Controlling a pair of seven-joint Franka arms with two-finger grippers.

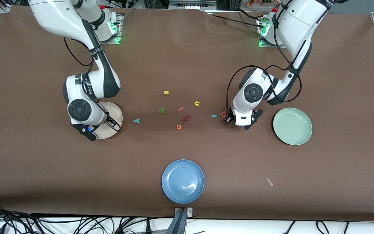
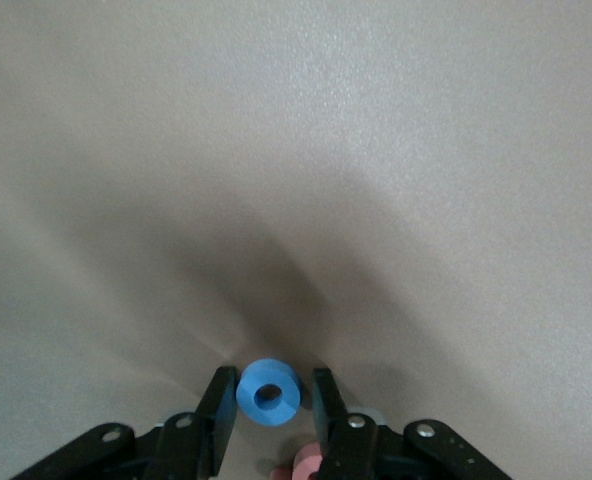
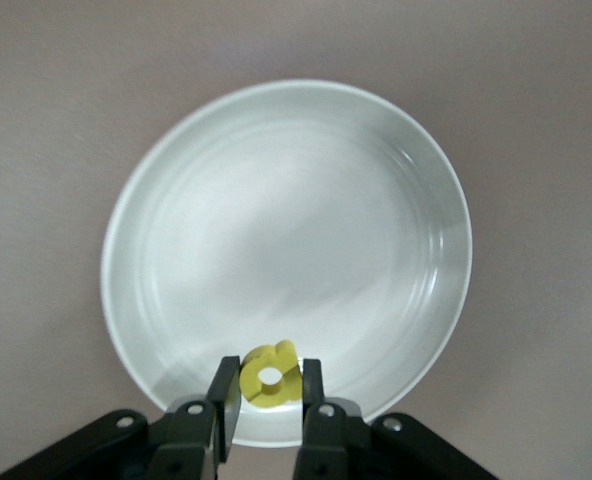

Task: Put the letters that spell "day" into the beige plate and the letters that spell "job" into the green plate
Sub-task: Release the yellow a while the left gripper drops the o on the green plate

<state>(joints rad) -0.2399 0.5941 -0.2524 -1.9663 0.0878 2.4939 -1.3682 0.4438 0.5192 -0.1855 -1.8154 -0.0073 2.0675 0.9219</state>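
Two grippers are busy. The right gripper (image 3: 266, 405) hangs over the beige plate (image 3: 286, 250), its fingers pressed on the yellow a (image 3: 270, 375). The left gripper (image 2: 268, 415) is low at the table, at nine o'clock of the green plate (image 1: 292, 126); its fingers are closing on the blue o (image 2: 268, 391) from both sides. The red-pink b (image 1: 223, 114) and teal j (image 1: 214, 116) lie just beside. The green d (image 1: 162, 110) and teal y (image 1: 136, 121) lie between the plates.
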